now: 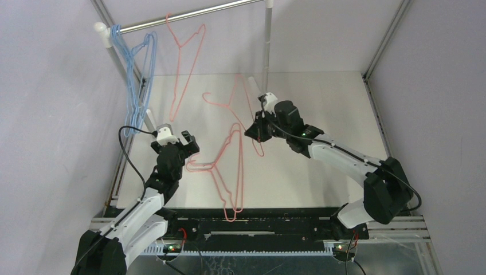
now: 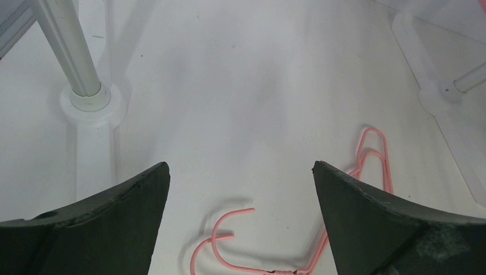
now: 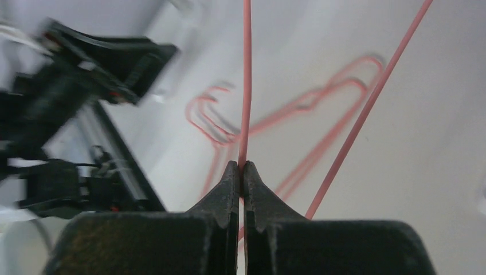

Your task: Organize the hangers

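Several light blue hangers [image 1: 137, 80] hang bunched at the left end of the silver rail [image 1: 189, 14]. One pink hanger [image 1: 184, 63] hangs further along it. My right gripper [image 1: 253, 132] [image 3: 241, 166] is shut on the wire of another pink hanger [image 1: 218, 103] [image 3: 247, 86] and holds it up above the table. More pink hangers [image 1: 229, 172] [image 2: 229, 240] [image 3: 309, 103] lie stacked on the table. My left gripper [image 1: 188, 141] [image 2: 240, 167] hovers wide open just above their hooks, with nothing between its fingers.
The rail's grey posts stand at the back left [image 1: 123, 69] and back right [image 1: 267, 46]. Their round bases [image 2: 91, 104] [image 2: 441, 91] sit on the white table. A black slotted bar [image 1: 258, 220] runs along the near edge between the arm bases. Grey walls close both sides.
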Action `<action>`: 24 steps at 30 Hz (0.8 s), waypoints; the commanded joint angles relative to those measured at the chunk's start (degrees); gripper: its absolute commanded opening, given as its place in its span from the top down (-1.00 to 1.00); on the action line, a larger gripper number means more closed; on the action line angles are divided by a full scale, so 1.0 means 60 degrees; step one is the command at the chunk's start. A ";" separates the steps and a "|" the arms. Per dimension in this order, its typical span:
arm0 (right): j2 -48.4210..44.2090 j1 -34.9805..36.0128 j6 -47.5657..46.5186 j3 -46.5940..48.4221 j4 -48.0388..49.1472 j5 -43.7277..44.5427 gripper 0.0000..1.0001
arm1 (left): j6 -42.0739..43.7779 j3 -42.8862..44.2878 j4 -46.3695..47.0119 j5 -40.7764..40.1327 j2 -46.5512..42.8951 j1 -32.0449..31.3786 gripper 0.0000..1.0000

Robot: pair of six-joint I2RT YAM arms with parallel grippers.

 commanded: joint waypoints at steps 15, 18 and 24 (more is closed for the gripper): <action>-0.1089 -0.1187 0.3302 0.1218 0.5954 -0.2513 1.00 | 0.0005 -0.0019 0.0240 -0.0081 -0.0030 0.0064 -0.99; -0.0477 -0.1187 0.3654 0.1706 0.6593 -0.2446 1.00 | 0.0010 -0.0035 0.0249 -0.0105 -0.0057 0.0070 -0.99; 0.1103 -0.1097 0.4349 0.3214 0.7378 -0.2357 1.00 | -0.0028 -0.0027 0.0297 -0.0027 0.0034 0.0062 -0.99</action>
